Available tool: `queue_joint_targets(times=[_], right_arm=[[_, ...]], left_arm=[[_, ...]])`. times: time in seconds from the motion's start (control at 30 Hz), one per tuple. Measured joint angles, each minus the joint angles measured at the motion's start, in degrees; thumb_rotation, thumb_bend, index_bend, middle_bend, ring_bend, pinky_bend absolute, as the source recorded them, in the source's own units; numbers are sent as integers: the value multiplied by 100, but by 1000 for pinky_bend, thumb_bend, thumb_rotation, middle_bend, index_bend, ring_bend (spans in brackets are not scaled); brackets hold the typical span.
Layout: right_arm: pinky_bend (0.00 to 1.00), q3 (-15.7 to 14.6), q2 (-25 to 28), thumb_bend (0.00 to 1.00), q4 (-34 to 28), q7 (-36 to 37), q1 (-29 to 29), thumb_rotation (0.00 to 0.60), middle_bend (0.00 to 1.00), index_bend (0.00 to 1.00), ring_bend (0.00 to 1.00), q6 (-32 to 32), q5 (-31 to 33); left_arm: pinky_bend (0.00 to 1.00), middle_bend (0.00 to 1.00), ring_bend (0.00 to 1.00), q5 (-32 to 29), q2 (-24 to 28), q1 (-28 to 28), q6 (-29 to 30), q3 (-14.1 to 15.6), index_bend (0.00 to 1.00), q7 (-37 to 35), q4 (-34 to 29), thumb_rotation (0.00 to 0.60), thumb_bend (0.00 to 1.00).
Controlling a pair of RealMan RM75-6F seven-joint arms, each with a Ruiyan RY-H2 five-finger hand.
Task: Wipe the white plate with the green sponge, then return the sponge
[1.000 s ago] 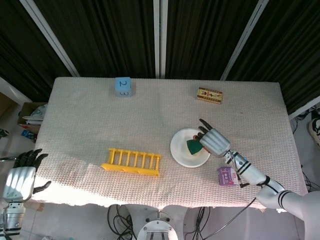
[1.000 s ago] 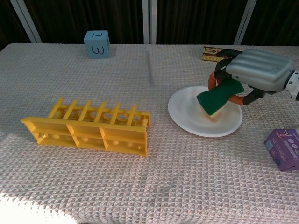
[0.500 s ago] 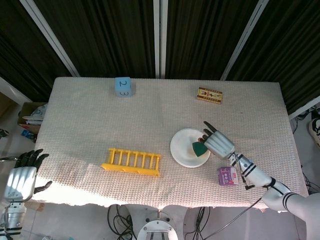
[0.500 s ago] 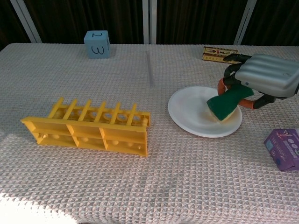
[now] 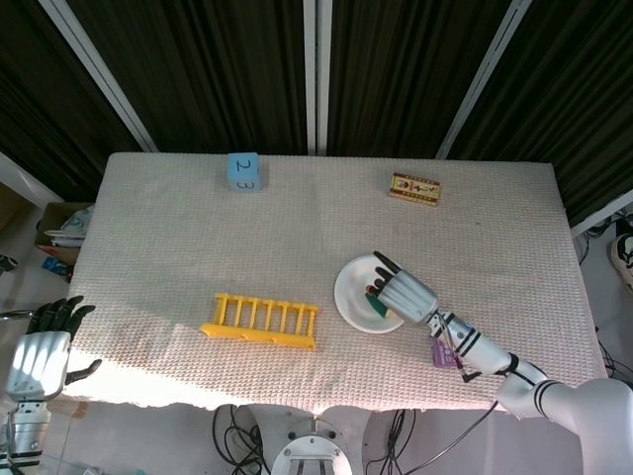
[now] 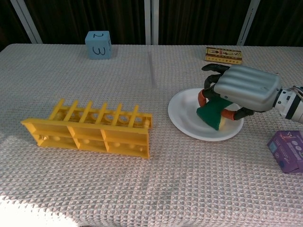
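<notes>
The white plate (image 5: 353, 297) (image 6: 185, 117) lies on the table right of centre. My right hand (image 5: 401, 293) (image 6: 242, 88) hovers over the plate's near right part and grips the green sponge (image 6: 211, 112), whose yellow underside touches the plate. In the head view only a sliver of the sponge (image 5: 379, 306) shows under the hand. My left hand (image 5: 42, 354) hangs off the table's front left corner, fingers apart and holding nothing; the chest view does not show it.
A yellow rack (image 5: 261, 320) (image 6: 90, 129) stands left of the plate. A purple box (image 5: 447, 349) (image 6: 288, 151) sits near the front right edge, close to my right forearm. A blue numbered cube (image 5: 243, 170) (image 6: 98, 45) and a patterned flat box (image 5: 413, 187) (image 6: 223, 54) lie at the back.
My right hand has swept the sponge across the plate, first to the right, then back left and toward the near side. The plate shifted slightly left. The left hand stayed put.
</notes>
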Motion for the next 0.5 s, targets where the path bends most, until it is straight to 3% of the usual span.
queue_joint_targets(times=[0.27,0.5], right_arm=[[75,193,-190,411,108,152,-79,600,550,811,290,318,157],[75,173,129,414,15,221,-100,600,551,813,290,370,176]], left_arm=[[135,123,107,47,26,-18,10,-8,231,41,-47,600,52],[135,123,107,49,32,-17,6,-3,231,50,-61,600,52]])
